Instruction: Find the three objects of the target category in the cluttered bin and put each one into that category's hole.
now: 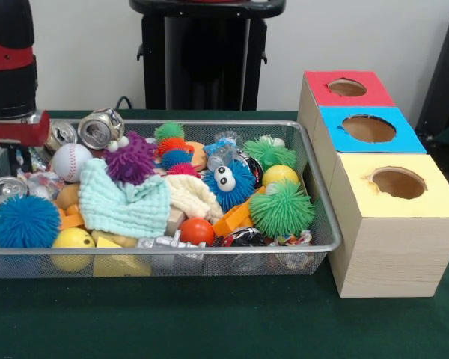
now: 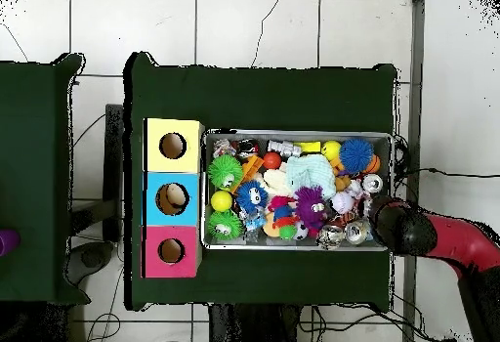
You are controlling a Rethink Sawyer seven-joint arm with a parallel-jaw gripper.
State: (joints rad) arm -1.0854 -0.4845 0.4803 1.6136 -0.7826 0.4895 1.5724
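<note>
The cluttered bin (image 1: 172,262) is a silver wire-mesh tray on the green table, heaped with toys; it also shows in the overhead view (image 2: 298,133). In it lie a blue spiky ball (image 1: 24,221), green spiky balls (image 1: 282,209), a purple spiky toy (image 1: 131,158), a baseball (image 1: 71,161), crushed cans (image 1: 99,129) and a mint cloth (image 1: 127,206). Beside the bin stand three wooden boxes with holes: red (image 1: 347,87), blue (image 1: 369,129), yellow (image 1: 398,182). My gripper (image 1: 13,153) hangs over the bin's corner by the cans; in the overhead view (image 2: 386,216) it is at the bin's lower right.
Also in the bin are a blue fuzzy toy with eyes (image 1: 228,183), a cream cloth (image 1: 194,196), yellow balls (image 1: 73,241) and a red-orange ball (image 1: 197,231). A black stand (image 1: 202,52) stands behind the bin. A second green table (image 2: 29,182) is left in the overhead view.
</note>
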